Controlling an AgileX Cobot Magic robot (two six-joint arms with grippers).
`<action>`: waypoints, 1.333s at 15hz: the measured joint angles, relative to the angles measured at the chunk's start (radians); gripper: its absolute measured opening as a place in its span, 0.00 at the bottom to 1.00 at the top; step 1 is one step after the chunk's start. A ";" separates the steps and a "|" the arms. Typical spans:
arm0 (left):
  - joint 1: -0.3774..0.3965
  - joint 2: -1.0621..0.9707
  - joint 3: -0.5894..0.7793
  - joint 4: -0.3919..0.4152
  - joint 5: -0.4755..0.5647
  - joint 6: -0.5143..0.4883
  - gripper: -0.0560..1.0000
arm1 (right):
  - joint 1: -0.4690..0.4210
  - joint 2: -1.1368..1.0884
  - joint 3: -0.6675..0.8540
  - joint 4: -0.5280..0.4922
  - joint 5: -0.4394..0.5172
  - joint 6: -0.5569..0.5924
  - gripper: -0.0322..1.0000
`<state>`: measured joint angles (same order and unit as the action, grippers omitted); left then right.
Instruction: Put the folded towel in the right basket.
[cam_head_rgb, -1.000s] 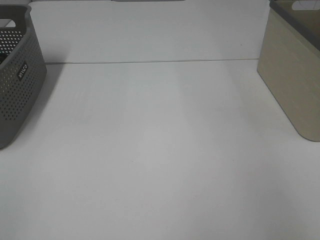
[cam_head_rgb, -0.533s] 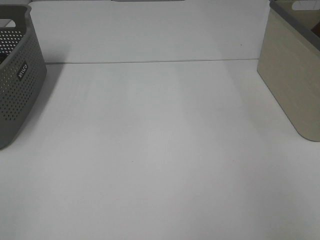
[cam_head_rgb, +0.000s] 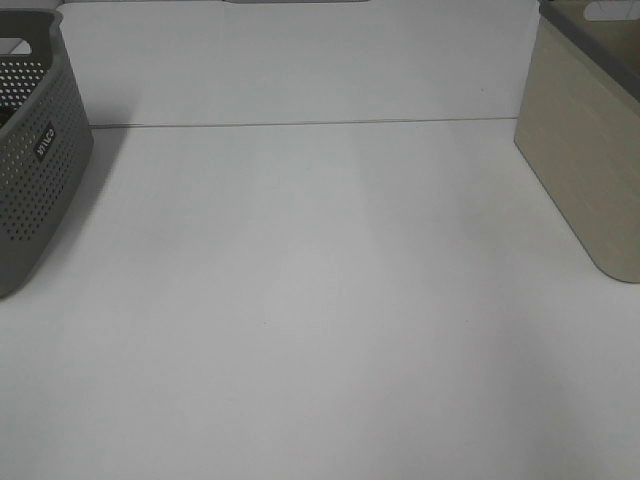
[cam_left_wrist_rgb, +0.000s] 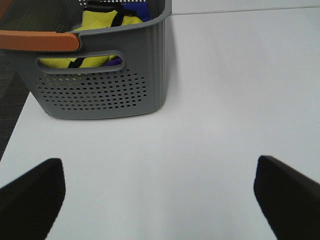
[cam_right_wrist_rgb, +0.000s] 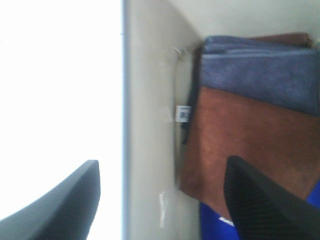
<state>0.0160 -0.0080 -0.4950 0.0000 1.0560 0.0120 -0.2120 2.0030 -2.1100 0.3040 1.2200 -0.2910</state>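
The beige right basket (cam_head_rgb: 590, 150) stands at the table's right edge. In the right wrist view its pale wall (cam_right_wrist_rgb: 150, 125) runs down the frame, and folded towels lie inside: a brown one (cam_right_wrist_rgb: 250, 145), a grey-blue one (cam_right_wrist_rgb: 260, 70) and a blue one (cam_right_wrist_rgb: 212, 222). My right gripper (cam_right_wrist_rgb: 160, 200) is open above the basket's rim, holding nothing. My left gripper (cam_left_wrist_rgb: 160, 195) is open and empty over the white table, short of the grey basket (cam_left_wrist_rgb: 100, 75). Neither gripper shows in the exterior high view.
The grey perforated left basket (cam_head_rgb: 30, 150) stands at the table's left edge and holds yellow and blue cloth (cam_left_wrist_rgb: 102, 22). An orange handle (cam_left_wrist_rgb: 37, 40) lies across its rim. The white table (cam_head_rgb: 320, 300) spans between the baskets.
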 joint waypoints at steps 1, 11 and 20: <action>0.000 0.000 0.000 0.000 0.000 0.000 0.98 | 0.027 -0.024 0.000 -0.014 0.001 0.021 0.67; 0.000 0.000 0.000 0.000 0.000 0.000 0.98 | 0.074 -0.512 0.556 -0.073 -0.001 0.093 0.67; 0.000 0.000 0.000 0.000 0.000 0.000 0.98 | 0.074 -1.154 1.288 -0.076 -0.002 0.118 0.67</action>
<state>0.0160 -0.0080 -0.4950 0.0000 1.0560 0.0120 -0.1380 0.8490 -0.8220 0.2280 1.2180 -0.1730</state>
